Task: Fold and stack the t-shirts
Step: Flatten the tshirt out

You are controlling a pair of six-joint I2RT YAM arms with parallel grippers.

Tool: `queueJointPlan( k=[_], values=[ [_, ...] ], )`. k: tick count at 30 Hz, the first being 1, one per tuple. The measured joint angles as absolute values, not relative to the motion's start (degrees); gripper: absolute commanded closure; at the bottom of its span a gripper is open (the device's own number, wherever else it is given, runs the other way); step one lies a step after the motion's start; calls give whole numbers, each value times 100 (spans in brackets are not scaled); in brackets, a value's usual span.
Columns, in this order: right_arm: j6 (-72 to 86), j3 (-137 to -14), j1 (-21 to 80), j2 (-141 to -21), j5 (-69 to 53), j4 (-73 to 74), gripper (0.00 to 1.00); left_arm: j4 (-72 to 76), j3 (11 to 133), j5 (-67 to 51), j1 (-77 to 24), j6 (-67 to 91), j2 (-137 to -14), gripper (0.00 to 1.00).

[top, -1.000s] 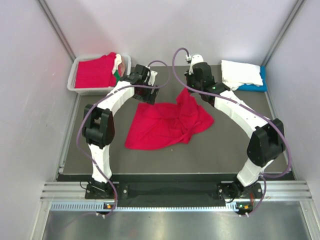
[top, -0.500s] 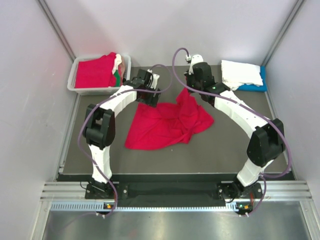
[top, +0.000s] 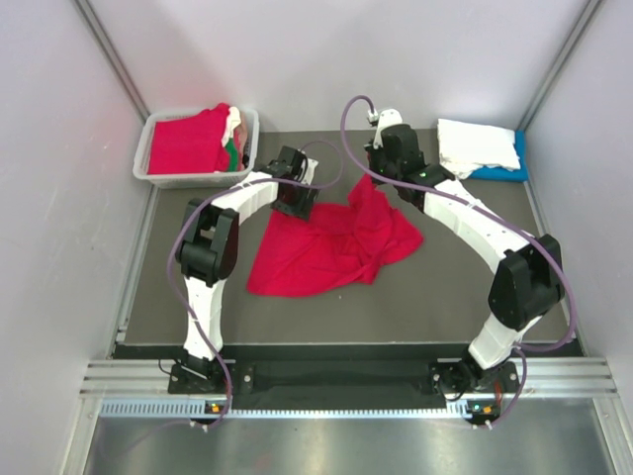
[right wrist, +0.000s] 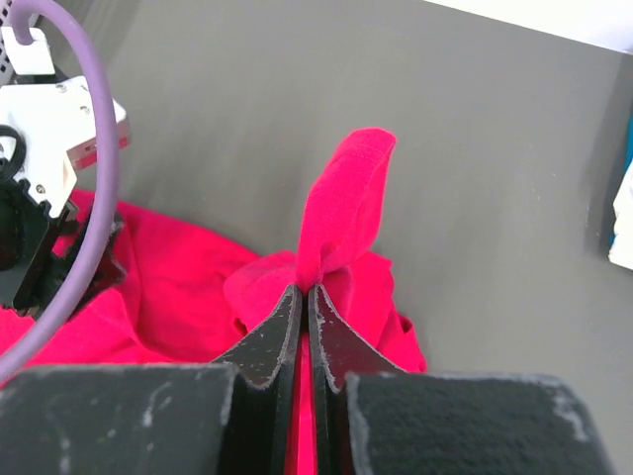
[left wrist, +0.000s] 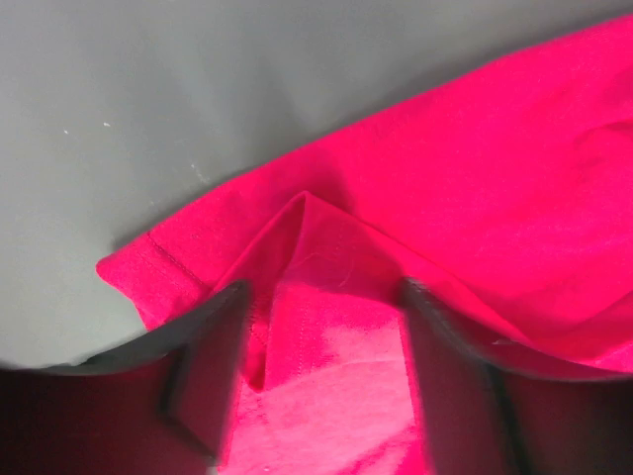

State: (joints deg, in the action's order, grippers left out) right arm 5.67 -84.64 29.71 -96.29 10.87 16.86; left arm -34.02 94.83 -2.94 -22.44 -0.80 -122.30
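A crumpled red t-shirt (top: 331,245) lies in the middle of the dark mat. My left gripper (top: 295,198) is down at the shirt's far left corner. In the left wrist view it (left wrist: 324,293) is open, its jaws on either side of a raised fold of the red cloth (left wrist: 326,247). My right gripper (top: 374,178) is at the shirt's far edge and holds it lifted. In the right wrist view it (right wrist: 305,290) is shut on a pinch of the red shirt (right wrist: 346,198), which sticks up past the fingertips.
A pale plastic tub (top: 158,180) holding red shirts (top: 186,142) stands at the far left. A folded white shirt (top: 478,146) lies on a blue one (top: 506,174) at the far right. Grey walls close in both sides.
My left gripper has moved down onto the red shirt's corner. The right arm and the shirt have hardly moved.
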Motion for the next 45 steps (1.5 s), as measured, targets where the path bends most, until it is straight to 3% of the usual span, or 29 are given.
queueJointPlan(
  k=[3,5,7,8,20,31,38,45],
  values=[
    [585,-8418,2971,-9627,1066,1625,100,-3406,9478,-292,-2244,-47,-12230,66],
    [607,-8396,2971,-9627,1048,1605,100,-3400,9478,-294,-2244,-27,-12230,75],
    [620,-8394,2971,-9627,1037,1590,100,-3402,9472,-294,-2244,-23,-12230,98],
    [624,-8392,2971,-9627,1033,1579,100,-3402,9470,-296,-2244,-16,-12230,100],
    [593,-8355,2969,-9627,1007,1590,100,-3527,9491,-279,-2034,56,-11865,100],
    [333,-9133,2910,-9472,1262,1914,100,-4320,11102,-937,154,336,-11187,100],
    [187,-9159,2947,-8318,1481,2086,100,-5026,11491,-985,432,338,-9714,100],
    [-154,-9148,3395,-6731,2023,2117,100,-5841,12521,-1068,725,344,-9043,100]
  ],
)
